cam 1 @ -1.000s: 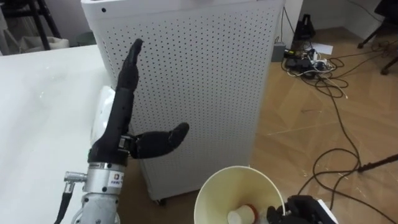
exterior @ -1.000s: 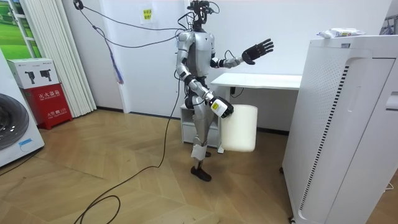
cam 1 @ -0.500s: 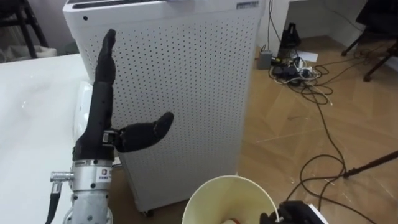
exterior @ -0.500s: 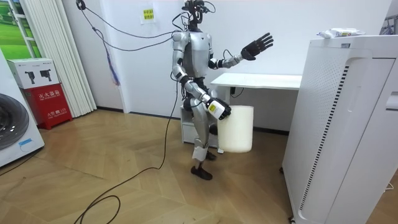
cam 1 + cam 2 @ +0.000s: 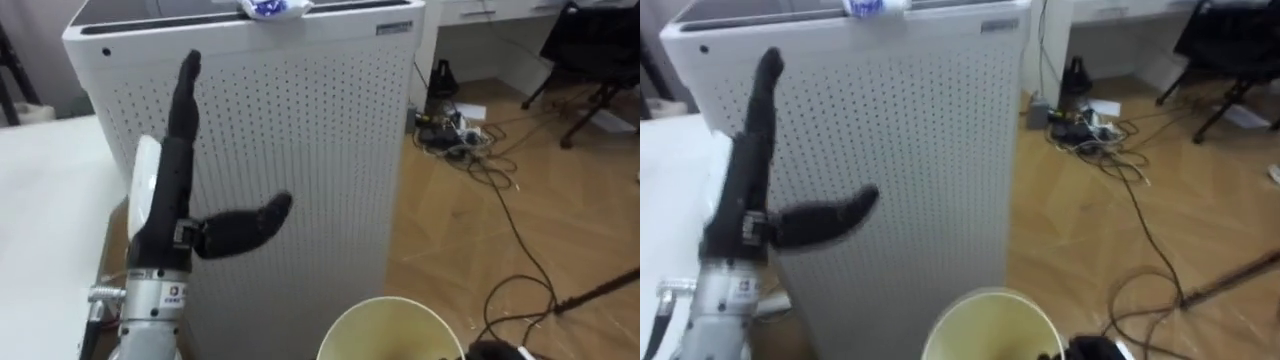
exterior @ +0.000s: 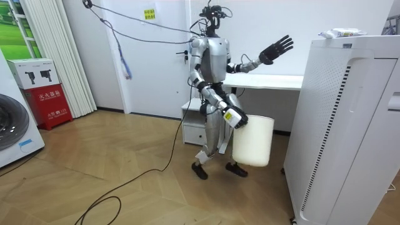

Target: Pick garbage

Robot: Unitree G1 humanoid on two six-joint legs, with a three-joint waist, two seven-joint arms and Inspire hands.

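Lying atop the white cabinet [image 5: 300,150], garbage [image 5: 268,8] sits apart from the left hand [image 5: 168,210], fingers [image 5: 183,105] straight.

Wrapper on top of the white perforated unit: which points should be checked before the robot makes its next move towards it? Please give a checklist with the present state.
1. The wrapper lies on top of the white unit: ok.
2. The left hand is open and empty: ok.
3. The left hand is near enough to the wrapper: not ok. In the room view the robot stands by the table, apart from the unit.
4. The bin hangs mouth-up at the right hand: ok.
5. The right hand's hold on the bin: cannot tell.
6. The cables lie on the floor beside the unit, probably off the path: ok.
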